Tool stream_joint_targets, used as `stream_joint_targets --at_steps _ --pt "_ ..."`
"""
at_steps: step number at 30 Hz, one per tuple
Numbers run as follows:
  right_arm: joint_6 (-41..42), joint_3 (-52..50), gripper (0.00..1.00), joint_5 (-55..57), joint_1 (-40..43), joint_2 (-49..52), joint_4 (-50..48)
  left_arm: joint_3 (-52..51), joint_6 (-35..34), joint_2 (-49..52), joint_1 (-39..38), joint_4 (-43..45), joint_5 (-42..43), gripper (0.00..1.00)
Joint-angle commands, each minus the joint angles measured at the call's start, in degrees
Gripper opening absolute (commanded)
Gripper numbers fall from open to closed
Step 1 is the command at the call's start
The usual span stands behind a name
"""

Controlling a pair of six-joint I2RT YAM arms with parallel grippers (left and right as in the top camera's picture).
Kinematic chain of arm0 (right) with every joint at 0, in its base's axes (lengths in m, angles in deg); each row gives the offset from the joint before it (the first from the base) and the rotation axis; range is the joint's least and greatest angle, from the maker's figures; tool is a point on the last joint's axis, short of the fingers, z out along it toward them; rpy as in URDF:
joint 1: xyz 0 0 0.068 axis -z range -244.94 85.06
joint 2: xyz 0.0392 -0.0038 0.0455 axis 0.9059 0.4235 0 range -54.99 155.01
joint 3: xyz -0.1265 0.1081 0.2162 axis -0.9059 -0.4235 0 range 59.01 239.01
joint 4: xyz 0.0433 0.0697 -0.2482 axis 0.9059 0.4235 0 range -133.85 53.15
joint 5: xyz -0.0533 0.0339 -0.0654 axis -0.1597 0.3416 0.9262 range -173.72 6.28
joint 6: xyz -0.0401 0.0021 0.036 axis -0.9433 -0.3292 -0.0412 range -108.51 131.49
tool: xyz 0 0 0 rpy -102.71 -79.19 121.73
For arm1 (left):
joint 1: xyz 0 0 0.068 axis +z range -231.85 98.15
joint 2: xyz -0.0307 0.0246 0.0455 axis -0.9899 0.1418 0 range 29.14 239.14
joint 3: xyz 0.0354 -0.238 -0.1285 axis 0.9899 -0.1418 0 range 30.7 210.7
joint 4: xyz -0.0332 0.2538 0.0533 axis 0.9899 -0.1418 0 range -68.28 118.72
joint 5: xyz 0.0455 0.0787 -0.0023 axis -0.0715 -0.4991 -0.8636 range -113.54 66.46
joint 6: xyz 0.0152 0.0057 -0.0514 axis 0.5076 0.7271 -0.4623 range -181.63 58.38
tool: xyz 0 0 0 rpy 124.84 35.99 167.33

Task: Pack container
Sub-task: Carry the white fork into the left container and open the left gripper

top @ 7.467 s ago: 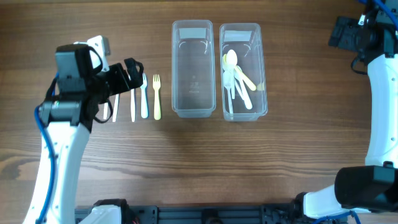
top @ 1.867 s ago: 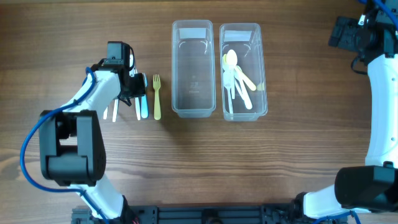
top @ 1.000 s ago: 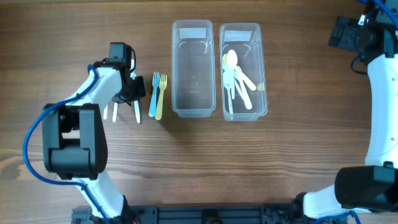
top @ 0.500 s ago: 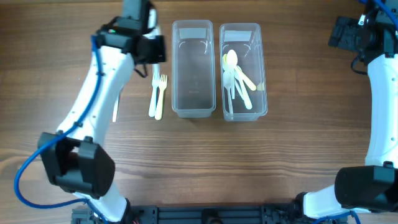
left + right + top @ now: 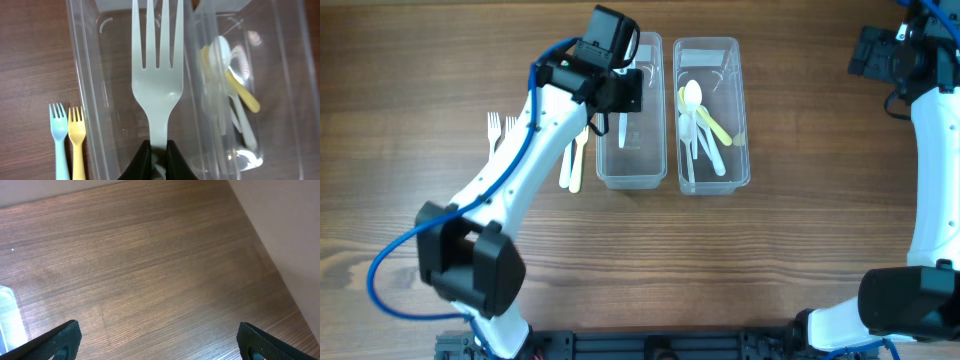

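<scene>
Over the empty container point(image 5: 80, 75), left fingers point(image 5: 142, 161) grasp a white fork point(image 5: 156, 95) between its walls; right fingers point(image 5: 62, 337) gape.

Two clear containers point(image 5: 632, 183) point(image 5: 712, 187). Five forks: three white forks point(image 5: 493, 125) point(image 5: 509, 125) point(image 5: 156, 85), one blue fork point(image 5: 58, 125), one yellow fork point(image 5: 76, 125). A heap of white and yellow spoons point(image 5: 692, 95), too overlapped to count. Two robot arms point(image 5: 520, 175) point(image 5: 930, 160).
</scene>
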Motion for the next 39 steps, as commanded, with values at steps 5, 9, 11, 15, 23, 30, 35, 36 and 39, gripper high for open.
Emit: stream_joint_targets --at_steps 5,9,11,15,23,30,35,36,39 --pt "0.63 0.44 1.0 0.98 -0.09 0.24 -0.15 0.59 -1.99 8.39 -0.24 0.37 -0.13 0.29" --pt "0.66 0.44 1.0 0.98 -0.09 0.24 -0.15 0.61 -1.97 8.11 -0.2 1.62 -0.13 0.43" --pt "0.66 0.44 1.0 0.98 -0.09 0.24 -0.15 0.72 -1.97 7.26 -0.04 1.97 -0.17 0.45" --pt "0.63 0.44 1.0 0.98 -0.09 0.24 -0.15 1.66 -1.97 4.33 0.22 1.51 -0.39 0.45" --pt "0.66 0.44 1.0 0.96 -0.09 0.24 -0.15 3.06 -1.97 -3.39 0.61 -3.21 -10.78 0.5" --pt "0.63 0.44 1.0 0.98 -0.09 0.24 -0.15 2.89 -1.99 -4.09 5.66 -13.51 -15.17 0.41" --pt "0.66 0.44 1.0 0.98 -0.09 0.24 -0.15 2.78 -1.97 -3.3 11.19 -14.67 -14.67 0.33" --pt "0.66 0.44 1.0 0.98 -0.09 0.24 -0.15 2.54 -1.97 -3.21 12.28 -14.67 -13.99 0.3" --pt "0.66 0.44 1.0 0.96 -0.09 0.24 -0.15 1.01 -1.99 -3.19 15.02 -14.19 -10.56 0.2"
